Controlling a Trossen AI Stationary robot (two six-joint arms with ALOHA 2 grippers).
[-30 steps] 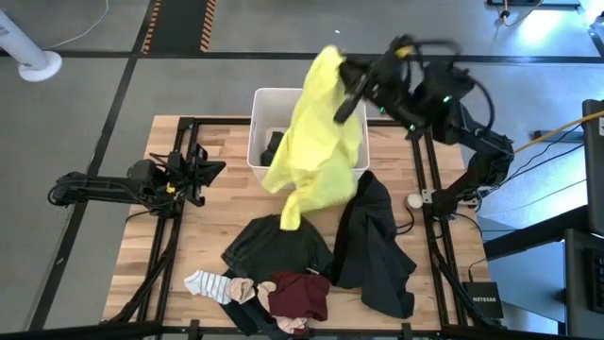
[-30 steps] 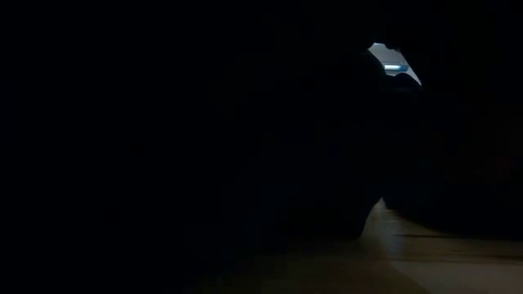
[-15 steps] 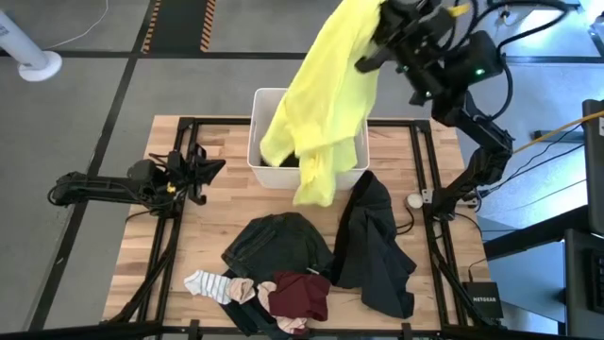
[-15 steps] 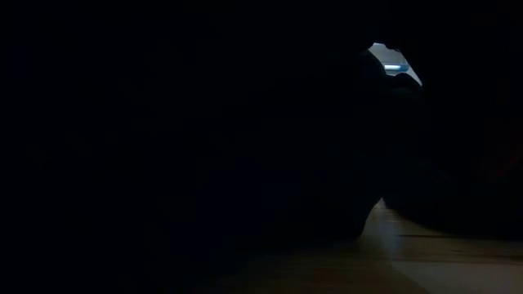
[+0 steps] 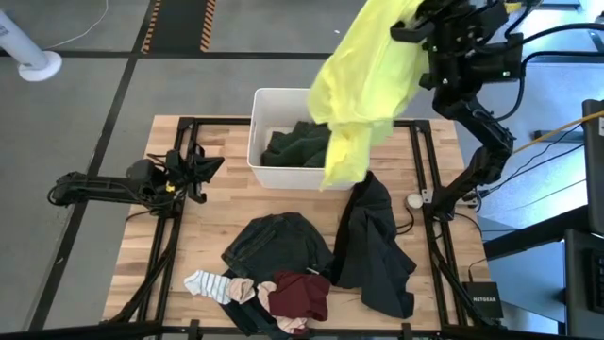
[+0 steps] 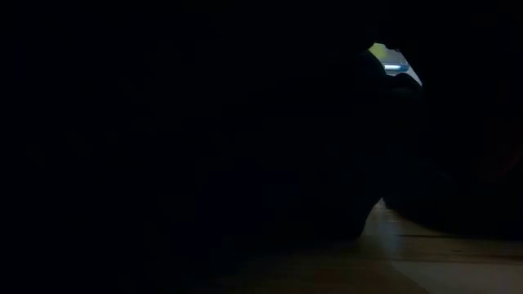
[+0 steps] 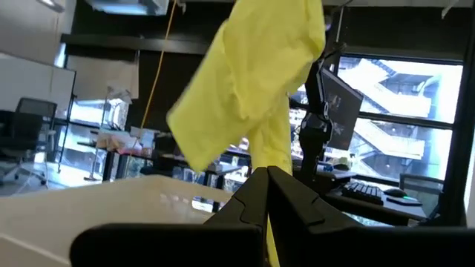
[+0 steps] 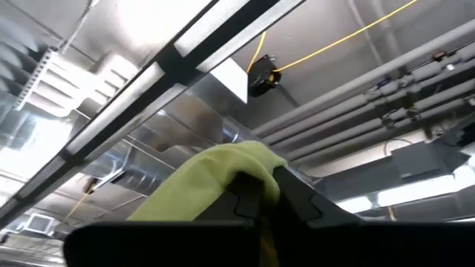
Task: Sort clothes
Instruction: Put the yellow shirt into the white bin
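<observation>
The right gripper [image 5: 415,24] is shut tight on the top of the bright yellow soft shirt [image 5: 363,80]. It holds the shirt high up at about 1 o'clock over the table. A second ago the shirt hung low and covered the white rectangular plastic bin [image 5: 260,132]. Now it has gone up and over to the right. Its bottom end hangs over the bin's right front corner. With the shirt out of the way, a dark green soft cloth [image 5: 294,146] shows inside the bin. So the yellow shirt looks like it is being taken away from the bin, maybe to go in a pile of its own.

The left gripper [image 5: 203,170] waits at 9 o'clock, high above the wooden slat table [image 5: 212,222]. Its two fingers are pressed together and hold nothing.

The other clothes lie where they lay before. The dark grey denim piece [image 5: 278,246] is in the middle. The black floppy garment [image 5: 376,246] is at 4 o'clock. The maroon crumpled cloth [image 5: 300,297] and the small striped socks [image 5: 215,283] are at 6 o'clock.

A small black box [image 5: 483,300] at 4 o'clock has white letters that seem to say NETGEAR. I see no other words to read.
</observation>
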